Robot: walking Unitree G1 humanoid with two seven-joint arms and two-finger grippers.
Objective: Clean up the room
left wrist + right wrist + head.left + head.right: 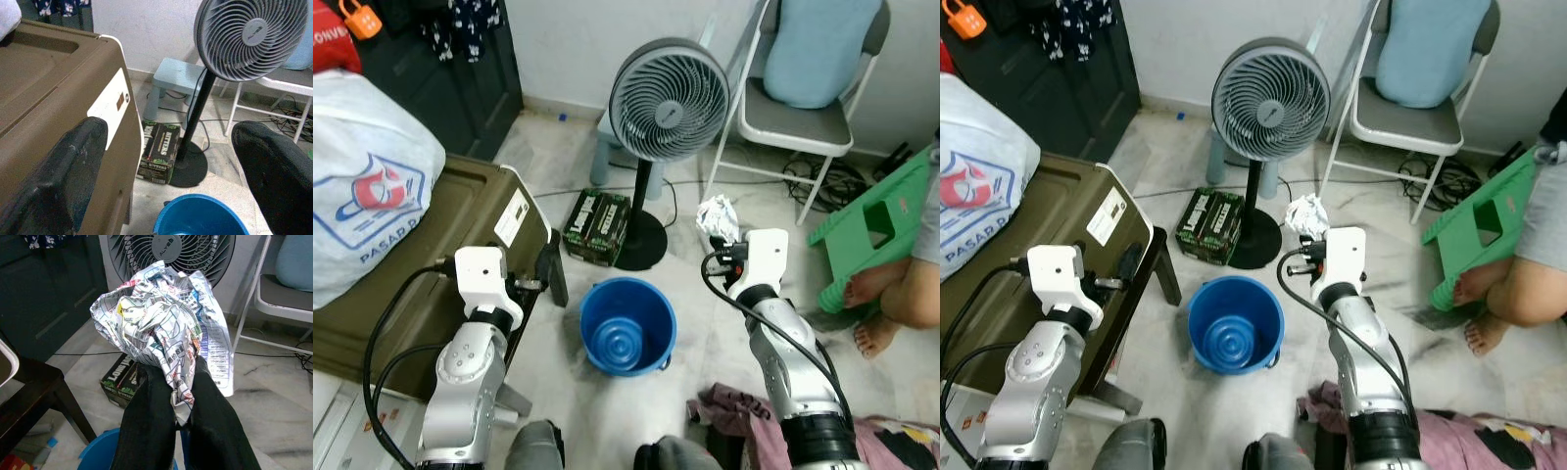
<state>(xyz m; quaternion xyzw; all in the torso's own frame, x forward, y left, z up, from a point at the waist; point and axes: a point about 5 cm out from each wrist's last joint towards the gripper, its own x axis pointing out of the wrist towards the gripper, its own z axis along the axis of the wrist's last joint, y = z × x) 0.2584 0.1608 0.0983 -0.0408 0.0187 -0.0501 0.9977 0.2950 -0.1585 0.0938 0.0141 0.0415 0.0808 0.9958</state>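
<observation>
Crumpled newspaper (164,328) pinched in right tool (181,399), above blue bucket (628,326)

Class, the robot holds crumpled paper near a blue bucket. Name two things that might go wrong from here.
1. The right gripper pinches only the lower edge of the crumpled paper, so the paper might slip out early.
2. In the head views the paper sits toward the fan side of the blue bucket, not clearly over it; released here, it may land on the floor near the fan base.
</observation>
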